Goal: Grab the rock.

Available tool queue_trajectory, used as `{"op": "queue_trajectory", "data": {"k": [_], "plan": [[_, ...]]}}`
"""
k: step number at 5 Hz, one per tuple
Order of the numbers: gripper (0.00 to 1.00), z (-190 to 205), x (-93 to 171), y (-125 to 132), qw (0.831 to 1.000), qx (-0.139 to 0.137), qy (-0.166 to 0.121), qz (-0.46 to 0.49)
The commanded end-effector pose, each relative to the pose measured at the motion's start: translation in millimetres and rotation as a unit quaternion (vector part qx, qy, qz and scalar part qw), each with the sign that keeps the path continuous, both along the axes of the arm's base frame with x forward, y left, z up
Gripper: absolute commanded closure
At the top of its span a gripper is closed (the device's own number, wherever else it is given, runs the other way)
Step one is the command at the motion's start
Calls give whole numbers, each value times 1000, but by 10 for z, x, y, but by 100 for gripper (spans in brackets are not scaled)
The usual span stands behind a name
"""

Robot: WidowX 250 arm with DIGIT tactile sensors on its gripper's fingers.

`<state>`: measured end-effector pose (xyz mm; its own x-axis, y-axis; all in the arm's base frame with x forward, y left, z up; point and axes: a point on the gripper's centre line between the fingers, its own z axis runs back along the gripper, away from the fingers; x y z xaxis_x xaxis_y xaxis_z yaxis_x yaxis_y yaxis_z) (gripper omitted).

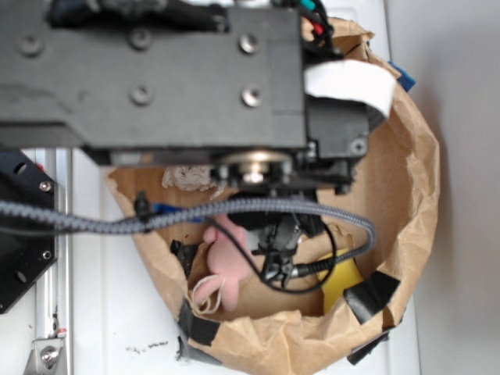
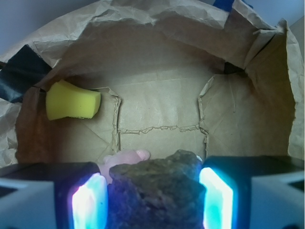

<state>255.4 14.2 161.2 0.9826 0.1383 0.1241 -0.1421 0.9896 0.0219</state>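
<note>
Hand (image 2: 152,195) grips rock (image 2: 157,186) inside paper bag (image 2: 157,57).

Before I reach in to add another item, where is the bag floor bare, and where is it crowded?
Wrist view: bare floor lies between the yellow sponge at left and the bag's right wall. It is crowded near the camera, where the hand brackets the rock with the pink plush toy just behind.
</note>
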Motion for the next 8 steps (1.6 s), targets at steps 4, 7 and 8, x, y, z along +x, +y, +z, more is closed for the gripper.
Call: {"op": "queue_trajectory", "data": {"k": [4,7,8], "plan": [[100,35,143,101,1000,0,-23,-3],[100,76,76,66,1000,-6,-26,-4],[100,84,49,29,1000,-5,-26,-5]]}}
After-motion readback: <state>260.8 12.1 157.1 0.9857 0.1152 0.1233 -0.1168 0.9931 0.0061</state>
